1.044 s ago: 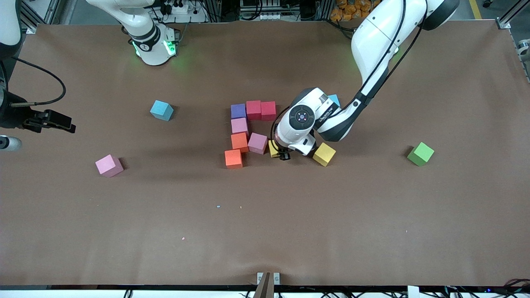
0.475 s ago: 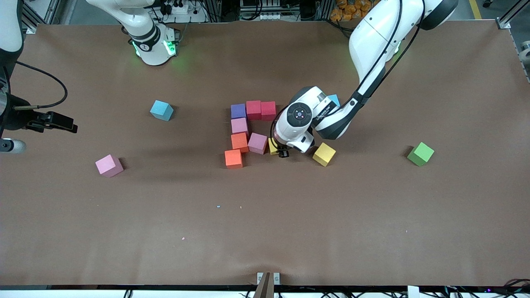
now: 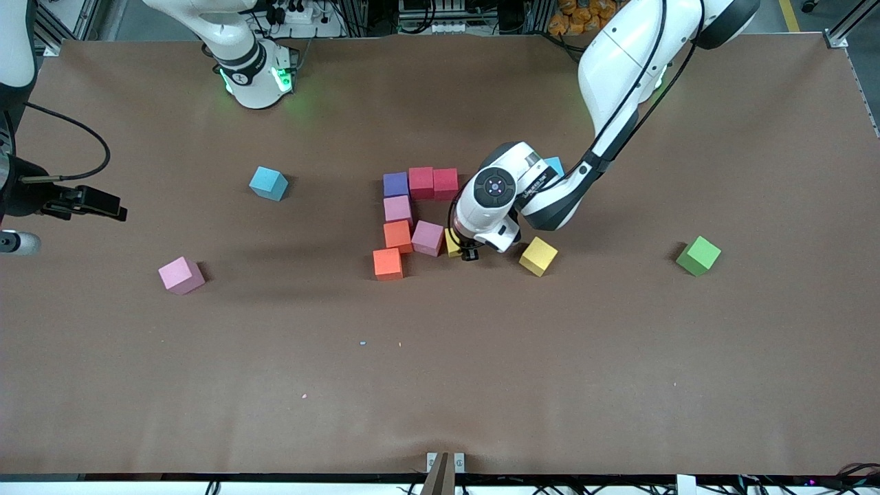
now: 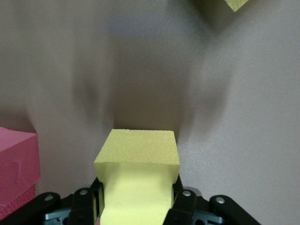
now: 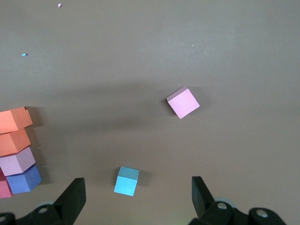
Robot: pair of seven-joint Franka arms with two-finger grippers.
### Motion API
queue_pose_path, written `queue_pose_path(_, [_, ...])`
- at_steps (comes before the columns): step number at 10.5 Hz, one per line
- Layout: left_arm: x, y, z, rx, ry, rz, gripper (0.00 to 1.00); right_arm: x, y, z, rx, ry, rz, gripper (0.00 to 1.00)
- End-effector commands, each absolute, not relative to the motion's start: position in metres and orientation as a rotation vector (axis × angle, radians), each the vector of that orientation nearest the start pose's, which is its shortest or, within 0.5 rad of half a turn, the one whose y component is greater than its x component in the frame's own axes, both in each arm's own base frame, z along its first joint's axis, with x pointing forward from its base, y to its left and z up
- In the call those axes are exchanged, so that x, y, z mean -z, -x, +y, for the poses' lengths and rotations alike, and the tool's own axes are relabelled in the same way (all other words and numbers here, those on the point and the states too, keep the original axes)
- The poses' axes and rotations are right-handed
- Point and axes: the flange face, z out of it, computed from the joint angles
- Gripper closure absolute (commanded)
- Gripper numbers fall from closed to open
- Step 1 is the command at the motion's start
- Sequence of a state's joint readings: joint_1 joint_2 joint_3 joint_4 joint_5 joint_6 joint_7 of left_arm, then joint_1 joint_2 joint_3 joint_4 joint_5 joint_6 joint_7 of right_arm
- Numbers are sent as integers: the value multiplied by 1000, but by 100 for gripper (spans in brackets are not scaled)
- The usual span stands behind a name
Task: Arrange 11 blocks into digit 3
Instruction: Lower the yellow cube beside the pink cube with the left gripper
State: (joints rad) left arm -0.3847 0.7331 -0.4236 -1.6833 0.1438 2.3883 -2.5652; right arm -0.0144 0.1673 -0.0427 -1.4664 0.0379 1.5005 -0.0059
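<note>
At the right arm's end of the table, the right gripper (image 5: 136,201) waits with its jaws spread apart, holding nothing. One pink cube (image 3: 181,275) lies alone on the table (image 3: 440,385), at about 7 o'clock from a light-blue cube (image 3: 268,183). Mid-table, matte foam cubes touch in a cluster: purple (image 3: 395,184), two red (image 3: 434,183), pink (image 3: 398,208), two orange (image 3: 392,249), pink (image 3: 427,238). Beside that last pink cube, the left gripper (image 3: 467,253) is clamped on a yellow cube (image 4: 137,180). A second yellow cube (image 3: 537,256) sits at 3 o'clock, apart. A green cube (image 3: 698,255) lies toward the left arm's end.
</note>
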Motion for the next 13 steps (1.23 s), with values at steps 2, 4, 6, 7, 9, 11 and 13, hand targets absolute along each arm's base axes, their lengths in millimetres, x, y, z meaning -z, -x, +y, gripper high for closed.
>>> queue_pose_path(2, [-208, -483, -475, 235, -1993, 2370, 100, -574, -592, -32, -219, 3076, 91, 0])
queue_pose_path(4, [-209, -480, -479, 238, -1978, 2381, 100, -574, -592, -32, -219, 3074, 90, 0])
queue_pose_path(6, [-209, -471, -488, 242, -1992, 2372, 100, -574, -592, -32, -217, 3078, 91, 0])
queue_pose_path(7, [-210, -472, -488, 244, -1990, 2372, 100, -574, -592, -33, -217, 3077, 93, 0])
queue_pose_path(9, [-209, -471, -488, 245, -1990, 2374, 100, -574, -592, -34, -216, 3078, 95, 0])
queue_pose_path(11, [-207, -471, -488, 244, -1994, 2374, 100, -574, -592, -37, -216, 3076, 102, 0])
queue_pose_path(13, [-204, -469, -487, 242, -2000, 2377, 100, -574, -592, -37, -216, 3076, 102, 0])
